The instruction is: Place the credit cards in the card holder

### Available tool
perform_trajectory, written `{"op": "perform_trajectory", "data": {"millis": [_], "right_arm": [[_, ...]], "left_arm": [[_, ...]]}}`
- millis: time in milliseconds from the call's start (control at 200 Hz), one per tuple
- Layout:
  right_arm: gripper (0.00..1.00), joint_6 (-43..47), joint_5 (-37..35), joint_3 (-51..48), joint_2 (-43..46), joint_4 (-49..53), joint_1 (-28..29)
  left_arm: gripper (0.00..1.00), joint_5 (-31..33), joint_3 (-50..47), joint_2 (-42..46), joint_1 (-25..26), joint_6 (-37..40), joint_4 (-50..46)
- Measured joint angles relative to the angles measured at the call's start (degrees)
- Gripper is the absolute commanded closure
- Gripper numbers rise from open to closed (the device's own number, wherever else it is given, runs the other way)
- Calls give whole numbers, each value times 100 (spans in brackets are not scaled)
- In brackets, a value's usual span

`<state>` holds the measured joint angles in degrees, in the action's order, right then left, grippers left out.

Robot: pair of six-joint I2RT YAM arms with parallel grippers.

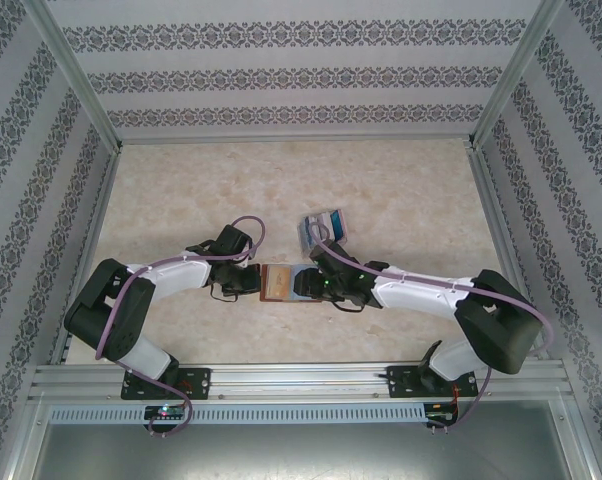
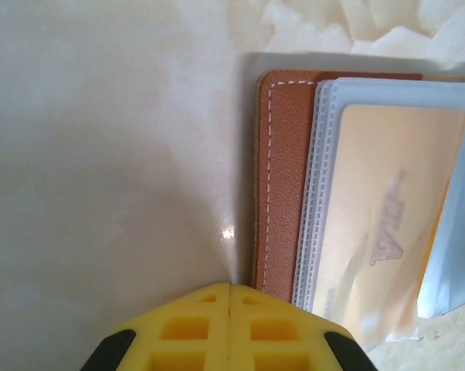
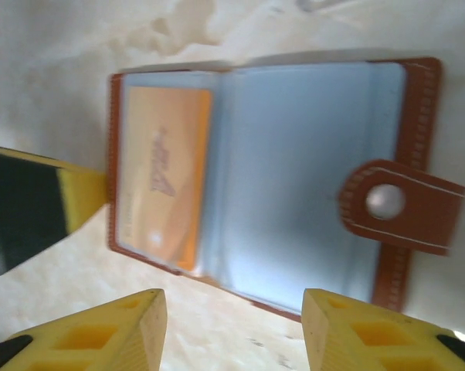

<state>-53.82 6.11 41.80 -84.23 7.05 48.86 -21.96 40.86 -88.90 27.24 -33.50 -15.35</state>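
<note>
Near the middle of the table's (image 1: 181, 200) near edge lies one card holder (image 1: 278, 283), open, between the two claws. One small clear box with cards (image 1: 323, 228) in it lies just beyond it, toward the table's middle and apart from it. Blue and white show in the box, but the cards are too small for a count.

The overhead camera gives the layout, though the arms cover much of the holder. The right wrist camera shows the holder's full spread:
- a brown stitched border
- pale blue-grey pockets (image 3: 294, 178)
- one orange card (image 3: 167, 185) already in a pocket on one half
- one brown clasp tab (image 3: 398, 205) with a round metal snap on the other half

The left wrist camera sees the stitched outer edge of the half holding the card, and the layered edges of the pockets.

The open holder's long axis runs from the table's left edge toward its right edge. The half with the card points left and the tab points right.

The left claw (image 2: 230, 292) has its yellow fingers pressed together with nothing between them, its tip at the holder's left-hand edge. The right claw (image 3: 232, 297) has its fingers well apart and grips nothing, poised at one long side of the holder.
</note>
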Motion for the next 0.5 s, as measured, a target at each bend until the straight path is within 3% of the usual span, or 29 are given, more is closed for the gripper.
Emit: {"op": "perform_trajectory", "data": {"millis": [80,375,500], "right_arm": [[50,26,-42,7,-162,72,0],[77,184,-26,256,-804,46,4],[78,203,-15,339,-848,151,4]], "left_arm": [[92,-4,-63,37,0,-22,90],[90,-9,-79,39,0,-35,122],[90,-13,-90,46,0,-37,140]]}}
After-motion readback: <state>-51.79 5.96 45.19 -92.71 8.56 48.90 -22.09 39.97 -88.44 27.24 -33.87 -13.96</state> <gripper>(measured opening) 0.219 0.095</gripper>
